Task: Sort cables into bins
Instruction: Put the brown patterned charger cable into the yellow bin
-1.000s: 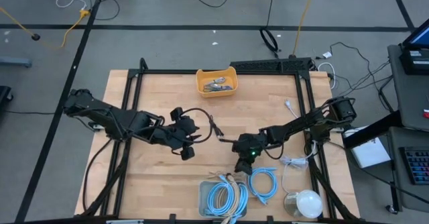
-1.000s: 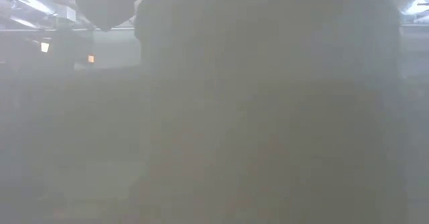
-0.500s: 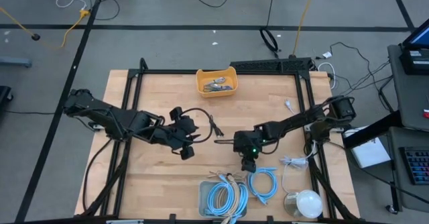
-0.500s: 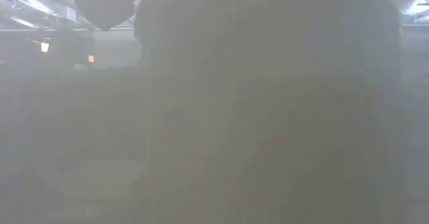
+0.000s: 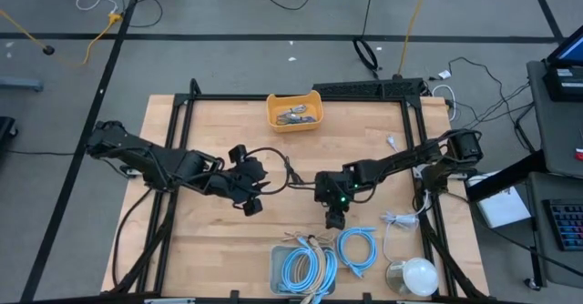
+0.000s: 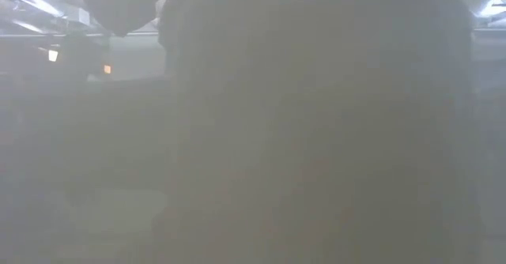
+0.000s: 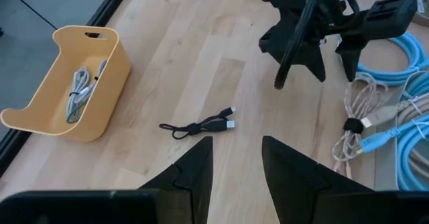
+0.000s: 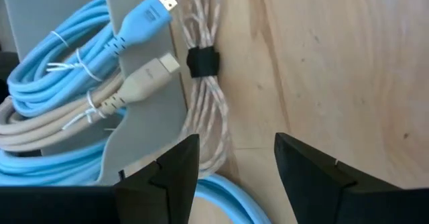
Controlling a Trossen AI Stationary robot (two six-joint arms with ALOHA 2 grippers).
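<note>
**Handling: short black cable and bundled beige cable**

Short black cable (image 7: 201,125) lies on the desk (image 5: 219,122), near the orange bin (image 7: 64,90): light, limp; grip mid-bundle. Left gripper (image 7: 236,158): jaws released. Right gripper (image 8: 234,158): jaws released, beside the beige cable (image 8: 204,96) against the grey bin (image 8: 144,117); grip at its black tie.

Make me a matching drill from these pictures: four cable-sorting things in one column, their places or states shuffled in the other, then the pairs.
Things:
1. orange-yellow bin
2. short black cable
3. speckled beige cable
4. grey bin

Places or states:
A. lies on bare wood ahead of the open left gripper
B. holds coiled light-blue cables
C. at the table's far edge, with thin grey cables inside
D. on the wood beside the grey bin, bound by a black tie

Pairs: 1-C, 2-A, 3-D, 4-B
</note>
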